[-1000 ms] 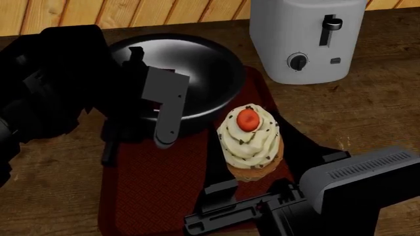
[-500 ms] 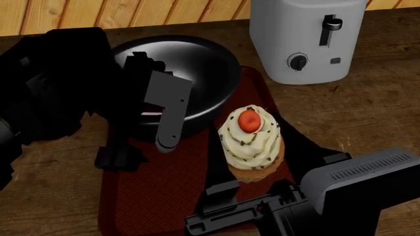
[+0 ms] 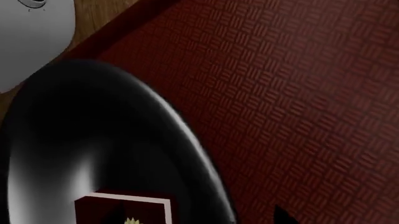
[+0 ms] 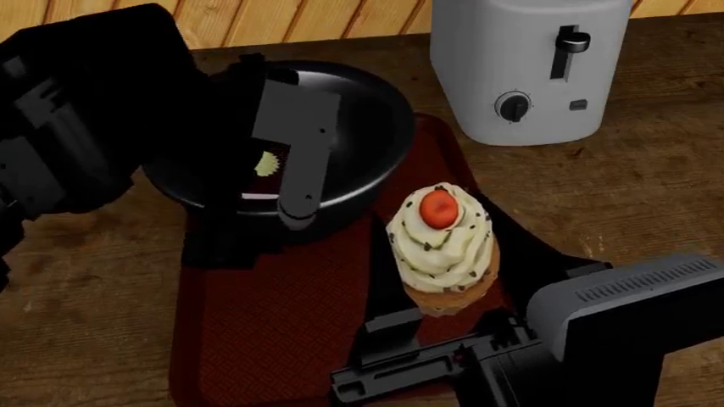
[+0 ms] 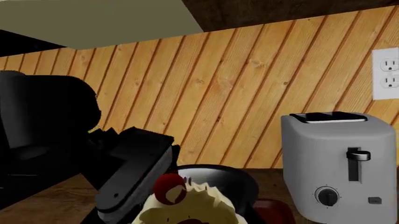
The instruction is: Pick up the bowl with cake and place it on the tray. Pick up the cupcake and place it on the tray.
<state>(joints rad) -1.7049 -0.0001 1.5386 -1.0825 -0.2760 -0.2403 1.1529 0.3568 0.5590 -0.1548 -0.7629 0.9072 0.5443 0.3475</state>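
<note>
Glossy black bowl (image 4: 362, 127), wide-rimmed

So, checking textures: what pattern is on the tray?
Dark red basket-weave hatching on the tray; clearest in the left wrist view.

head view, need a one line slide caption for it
Glossy black round bowl, and cream-frosted, cherry-topped cupcake held by the right gripper above the dark red textured tray, grey toaster behind.

A home kitchen: a grey pop-up toaster (image 4: 530, 68) with a lever and a dial stands on a dark wooden tabletop (image 4: 633, 195), backed by a slanted pine-plank wall (image 5: 249, 93) that carries a white power outlet (image 5: 386, 73) just above it.
</note>
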